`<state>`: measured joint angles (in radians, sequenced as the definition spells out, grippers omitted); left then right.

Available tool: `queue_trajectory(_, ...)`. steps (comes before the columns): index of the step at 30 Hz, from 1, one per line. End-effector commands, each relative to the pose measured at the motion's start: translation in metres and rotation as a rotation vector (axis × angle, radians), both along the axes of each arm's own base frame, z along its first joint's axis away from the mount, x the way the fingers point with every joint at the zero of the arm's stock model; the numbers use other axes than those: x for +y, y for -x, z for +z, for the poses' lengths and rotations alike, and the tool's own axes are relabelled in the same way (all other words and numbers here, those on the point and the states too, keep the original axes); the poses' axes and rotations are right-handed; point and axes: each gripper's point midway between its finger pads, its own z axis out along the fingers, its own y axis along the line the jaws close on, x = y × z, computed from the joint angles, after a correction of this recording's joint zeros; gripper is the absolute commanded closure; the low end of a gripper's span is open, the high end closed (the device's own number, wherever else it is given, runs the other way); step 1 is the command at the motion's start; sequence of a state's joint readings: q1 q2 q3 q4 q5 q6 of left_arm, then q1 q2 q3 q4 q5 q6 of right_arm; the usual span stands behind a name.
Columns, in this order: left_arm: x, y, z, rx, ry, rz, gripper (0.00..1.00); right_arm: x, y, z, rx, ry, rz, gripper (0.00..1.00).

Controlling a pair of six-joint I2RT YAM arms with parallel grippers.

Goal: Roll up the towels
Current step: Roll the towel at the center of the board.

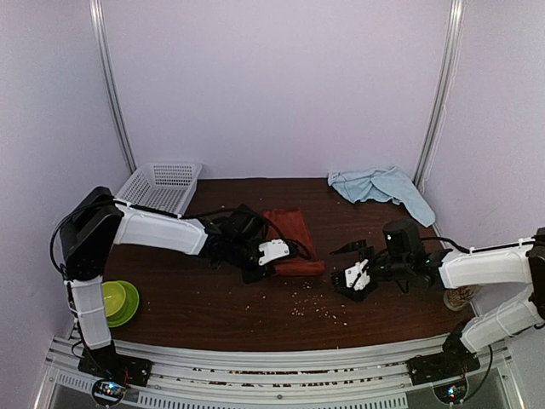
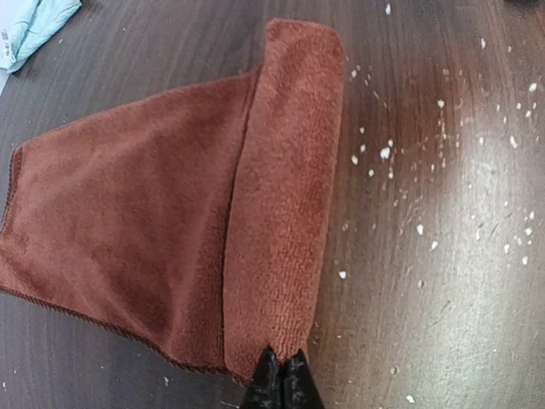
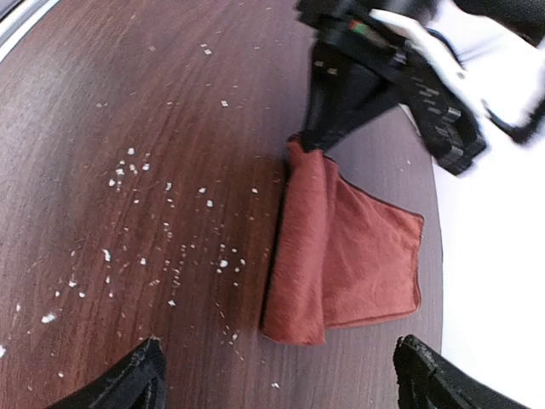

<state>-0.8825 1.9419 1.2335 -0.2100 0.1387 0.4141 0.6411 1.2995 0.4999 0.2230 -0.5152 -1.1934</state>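
Towel [image 2: 162,213], rust-red, pinched by left gripper [image 2: 278,368].

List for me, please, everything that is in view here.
red towel: one, rust-red, table centre, near edge rolled over
blue towel: one, pale blue, crumpled, far right corner
basket: one, white, far left corner
bowl: one, green, near left edge
crumbs: many, white, scattered by the red towel
table: one, dark brown
left end effector: one, black, shut on the red towel's roll
right end effector: one, black, open, clear of the red towel
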Motion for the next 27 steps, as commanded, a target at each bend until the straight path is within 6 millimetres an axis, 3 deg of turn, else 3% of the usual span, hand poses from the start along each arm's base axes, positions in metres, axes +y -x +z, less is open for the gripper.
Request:
queue_trajectory(1,-0.008,0.005,0.001,0.126,0.052,-0.041,1.0,0.018,-0.009,-0.013,-0.115,0.078,-0.016,0.1)
queue_trajectory(5,-0.005,0.005,-0.007,0.168,0.036,-0.048,1.0,0.034,-0.027,-0.022,-0.092,0.08,-0.106,0.18)
queue_trajectory(10,-0.002,0.008,-0.012,0.198,0.042,-0.062,1.0,0.041,-0.051,-0.035,-0.083,0.109,-0.214,0.26)
queue_trajectory(15,0.004,0.007,-0.018,0.23,0.057,-0.065,1.0,0.043,-0.058,-0.052,-0.092,0.146,-0.244,0.33)
queue_trajectory(22,0.008,0.004,-0.02,0.247,0.075,-0.064,1.0,0.049,-0.061,-0.069,-0.07,0.192,-0.265,0.61)
queue_trajectory(27,0.008,0.006,-0.02,0.247,0.078,-0.084,1.0,0.053,-0.059,-0.077,-0.042,0.212,-0.279,0.95)
